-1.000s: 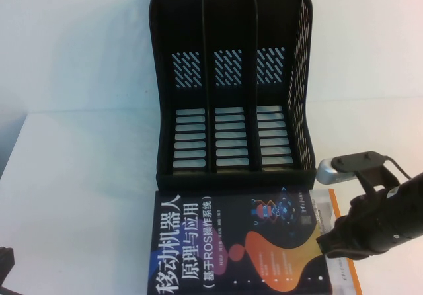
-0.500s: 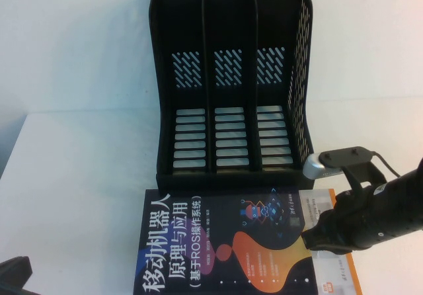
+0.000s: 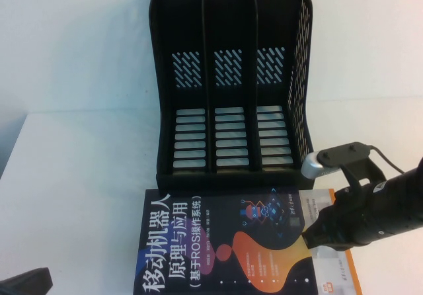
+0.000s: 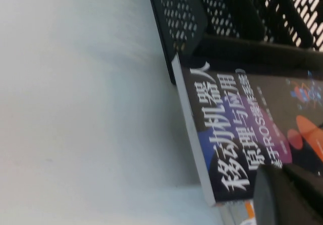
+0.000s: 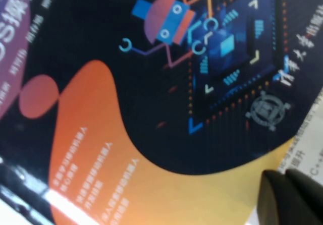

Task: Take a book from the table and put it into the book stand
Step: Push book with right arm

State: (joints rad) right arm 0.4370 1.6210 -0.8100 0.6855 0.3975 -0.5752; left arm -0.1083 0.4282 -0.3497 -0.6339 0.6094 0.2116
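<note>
The book (image 3: 225,242) lies flat just before the book stand (image 3: 231,83); the right gripper (image 3: 309,237) touches its right edge, grip unclear. The left gripper (image 3: 26,285) sits well left of the book, its state unclear.

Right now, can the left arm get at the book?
Probably yes. The left gripper is held high at the table's near-left corner, with only bare tabletop between it and the book. The right gripper is at the book's opposite edge.

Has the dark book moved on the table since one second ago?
Yes. The book has slid toward the robot's left: its left edge was level with the book stand's left wall, now it lies past it. The right gripper is at its right edge.
</note>
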